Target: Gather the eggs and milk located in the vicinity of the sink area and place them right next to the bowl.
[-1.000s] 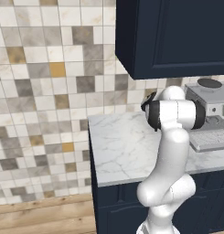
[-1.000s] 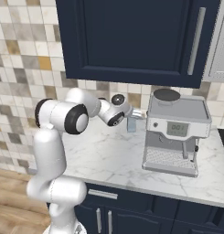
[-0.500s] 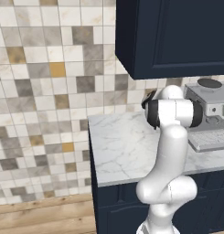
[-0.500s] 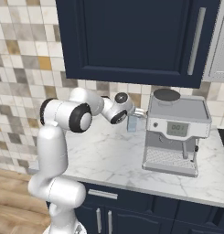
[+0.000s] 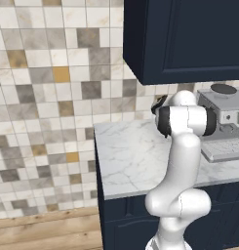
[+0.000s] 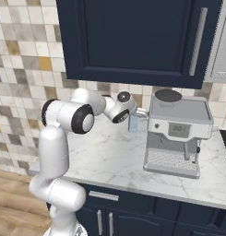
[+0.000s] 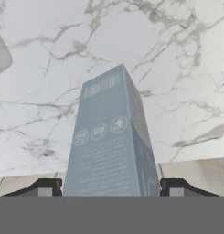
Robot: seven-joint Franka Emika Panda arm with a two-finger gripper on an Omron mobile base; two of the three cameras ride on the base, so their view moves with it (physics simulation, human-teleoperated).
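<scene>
Marble counter (image 6: 110,152) bears the milk (image 7: 111,137), gripper (image 7: 111,186) fingers spread either side.

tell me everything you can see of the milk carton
The milk carton is a small pale blue-grey box with a rectangular body, a barcode and round printed icons on one face. In the right base view it stands upright on the white marble counter, beside the coffee machine. The claw straddles it, one dark fingertip at either side; whether they press it is unclear.
</scene>
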